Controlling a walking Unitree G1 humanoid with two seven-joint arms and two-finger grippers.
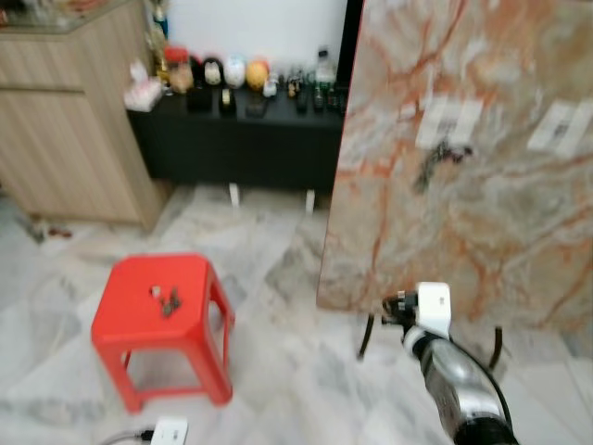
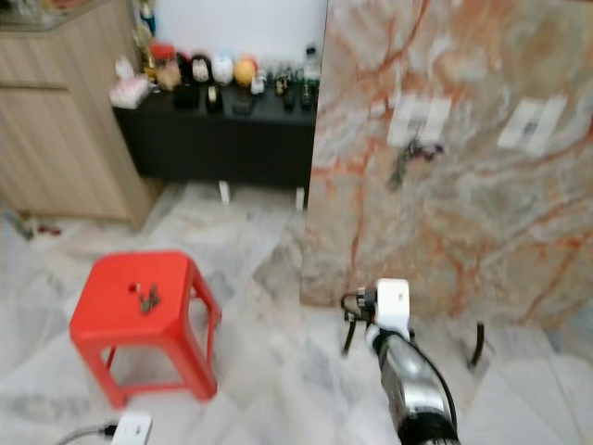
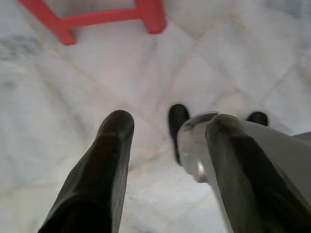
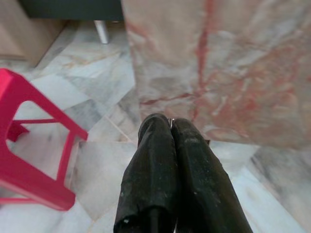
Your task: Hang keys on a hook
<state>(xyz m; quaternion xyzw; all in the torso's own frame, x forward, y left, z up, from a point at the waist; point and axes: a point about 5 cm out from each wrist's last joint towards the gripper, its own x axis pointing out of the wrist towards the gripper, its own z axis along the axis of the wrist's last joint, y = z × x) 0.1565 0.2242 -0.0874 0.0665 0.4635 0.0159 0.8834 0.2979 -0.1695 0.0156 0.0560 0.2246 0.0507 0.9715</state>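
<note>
A small bunch of keys (image 1: pixel 168 298) lies on top of a red plastic stool (image 1: pixel 162 320) on the marble floor. To its right stands a marble wall panel (image 1: pixel 482 213) with two white hook plates (image 1: pixel 449 120), (image 1: pixel 561 125). A dark bunch of keys (image 1: pixel 437 159) hangs under the left plate. My right arm (image 1: pixel 431 311) reaches forward low in front of the panel. My right gripper (image 4: pixel 170 124) is shut, pointing at the panel's base. My left gripper (image 3: pixel 167 126) is open over the floor with nothing between its fingers, the stool's legs (image 3: pixel 150 14) beyond it.
A wooden cabinet (image 1: pixel 65 120) stands at the back left. Beside it is a low black sideboard (image 1: pixel 241 139) carrying bottles and jars. The white housing of my left gripper, with a cable, is above the floor before the stool. Two black legs (image 1: pixel 366 336) prop the panel.
</note>
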